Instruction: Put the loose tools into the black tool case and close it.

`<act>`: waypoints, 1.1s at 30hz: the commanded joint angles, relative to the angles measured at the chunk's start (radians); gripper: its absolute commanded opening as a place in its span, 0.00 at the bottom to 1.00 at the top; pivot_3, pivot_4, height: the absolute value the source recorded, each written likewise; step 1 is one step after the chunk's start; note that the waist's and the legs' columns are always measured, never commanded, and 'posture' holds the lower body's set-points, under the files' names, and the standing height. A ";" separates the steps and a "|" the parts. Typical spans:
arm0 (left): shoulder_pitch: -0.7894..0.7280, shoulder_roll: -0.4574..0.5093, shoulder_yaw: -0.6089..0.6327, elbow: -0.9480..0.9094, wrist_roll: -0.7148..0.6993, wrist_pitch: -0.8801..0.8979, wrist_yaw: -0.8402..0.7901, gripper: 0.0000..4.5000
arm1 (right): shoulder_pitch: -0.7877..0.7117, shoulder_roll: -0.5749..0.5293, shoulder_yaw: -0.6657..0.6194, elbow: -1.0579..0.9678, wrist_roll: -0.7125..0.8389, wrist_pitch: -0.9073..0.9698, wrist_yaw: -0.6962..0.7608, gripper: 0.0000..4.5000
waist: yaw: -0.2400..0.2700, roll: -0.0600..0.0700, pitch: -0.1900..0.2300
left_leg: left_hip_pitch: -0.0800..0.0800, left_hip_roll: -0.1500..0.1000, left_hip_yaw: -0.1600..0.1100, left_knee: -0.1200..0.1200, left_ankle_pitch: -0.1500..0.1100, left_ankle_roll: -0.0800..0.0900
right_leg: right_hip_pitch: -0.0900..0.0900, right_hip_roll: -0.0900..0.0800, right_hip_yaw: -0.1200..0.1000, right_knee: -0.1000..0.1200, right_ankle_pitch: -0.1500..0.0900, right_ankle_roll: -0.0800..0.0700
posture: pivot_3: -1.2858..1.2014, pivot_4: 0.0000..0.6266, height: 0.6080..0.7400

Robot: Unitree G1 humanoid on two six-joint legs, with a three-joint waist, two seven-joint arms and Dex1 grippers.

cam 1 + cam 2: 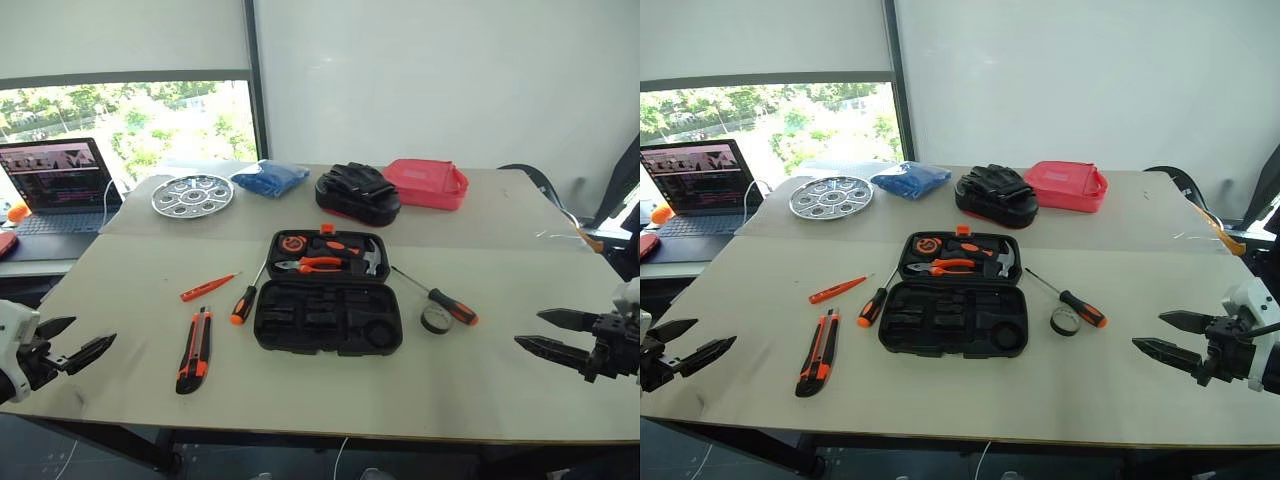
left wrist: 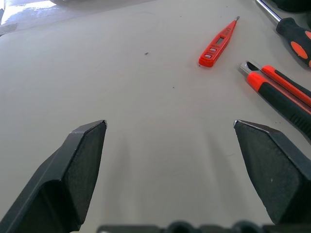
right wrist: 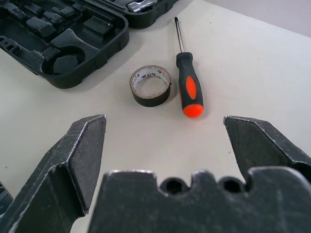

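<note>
The black tool case (image 1: pixel 328 291) lay open near the middle of the pale table (image 1: pixel 500 390), its long axis running side to side, the half nearer the robot showing empty moulded recesses and the far half holding orange-handled tools. Left of the case a screwdriver (image 1: pixel 247 294) lay with its orange-and-black handle toward the robot and its shaft slanting away toward the case. Further left the slim orange tester pen (image 1: pixel 208 288) pointed its tip away and to the right, and the utility knife (image 1: pixel 195 349), black with orange strips, ran nearly front to back. Right of the case the second screwdriver (image 1: pixel 440 298) slanted with its handle toward the robot's right, and the small black tape roll (image 1: pixel 435 319) lay flat just beside that handle. Both grippers hung above the near table edge, empty, jaws spread wide: the left gripper (image 1: pixel 78 341) at the left side, the right gripper (image 1: pixel 541 332) at the right. Along the far side stood a round silver tray (image 1: pixel 192 195), a blue bag (image 1: pixel 270 178), a black bundle (image 1: pixel 357 192), a red pouch (image 1: pixel 428 184) and, at the left, a laptop (image 1: pixel 60 187).
</note>
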 commanded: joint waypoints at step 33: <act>-0.706 -0.022 -0.458 -0.345 -0.069 1.164 0.408 1.00 | -0.084 0.014 -0.016 -0.604 0.190 0.188 -0.248 1.00 | 0.002 -0.002 0.001 | -0.002 -0.003 -0.005 0.003 0.000 0.000 | 0.000 0.001 0.000 0.003 0.000 0.002 | 0.52 0.24 1.00</act>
